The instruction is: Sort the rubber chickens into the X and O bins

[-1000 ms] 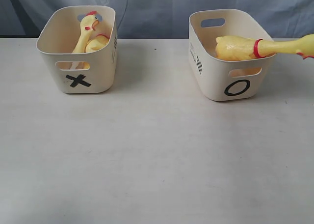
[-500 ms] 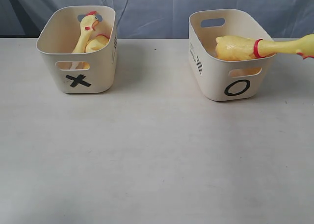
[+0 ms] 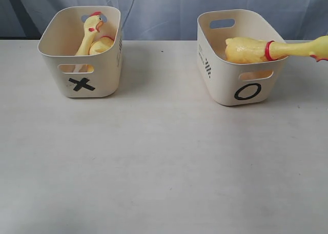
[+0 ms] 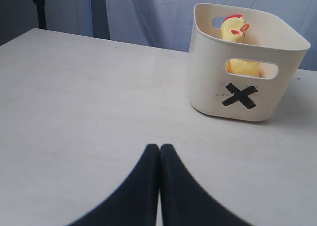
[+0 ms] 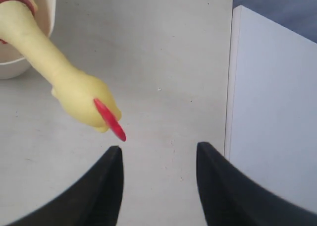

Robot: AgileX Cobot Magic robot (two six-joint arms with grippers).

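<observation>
1. I see the X bin point(image 3: 105, 75) at the bench's point(image 3: 154, 157) back left corner, its black X facing the front edge.
2. The O bin point(image 3: 220, 82) sits toward the back right corner, well apart from the X bin, with bare bench between them.
3. Inside the X bin, an upright rubber chicken point(image 3: 89, 31) pokes its head and red comb just above the rim. A second chicken point(image 3: 104, 44) lies beside it with a thin red ring showing. Whether more lie beneath, I cannot tell.
4. A long rubber chicken point(image 3: 246, 50) lies across the O bin. Its body is inside, its red neck ring is at the right-hand rim, and its neck and head hang out over the bench toward the right edge.
5. My left end effector point(image 4: 159, 151) is clenched, fingers pressed together with nothing between them. It hangs over bare bench in front of the X bin, well apart from it.
6. My right end effector point(image 5: 158, 147) is released, fingers spread and empty. The long rubber chicken's head, with a red part at its tip, is just beyond the fingertips, not touching either one.
7. A white panel point(image 5: 272, 112) runs along the bench's right edge.
8. A blue cloth point(image 3: 164, 8) hangs behind the back edge.
</observation>
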